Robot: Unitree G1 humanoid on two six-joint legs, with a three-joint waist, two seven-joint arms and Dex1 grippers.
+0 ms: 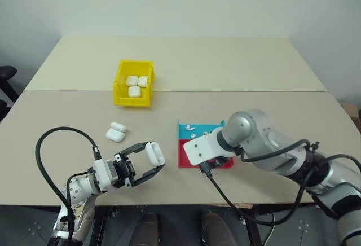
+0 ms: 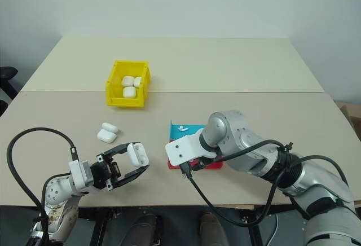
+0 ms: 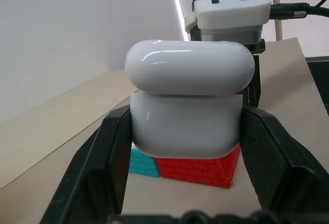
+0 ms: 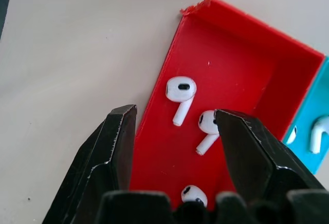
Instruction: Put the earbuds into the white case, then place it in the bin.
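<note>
White case [image 3: 187,108]; yellow bin [image 1: 133,82]; red-teal brick-patterned tray [image 3: 198,168].

Glossy smooth white plastic on the case [image 3: 187,106], with bright highlights along its lid. Matt black plastic on the fingers [image 4: 110,152], faintly scuffed at the edges. Smooth red plastic tray [image 4: 241,44], teal plastic beside. Shiny white plastic earbuds [image 4: 181,90]. Matt beige table [image 1: 186,60]. Bright yellow plastic bin [image 1: 121,85].

You will find no legible text, label, brand, number or sign in any view. The white case [image 3: 187,106], the yellow bin [image 1: 133,83], the red and teal tray [image 4: 231,75] and the earbuds [image 4: 181,91] carry no markings that can be read.
</note>
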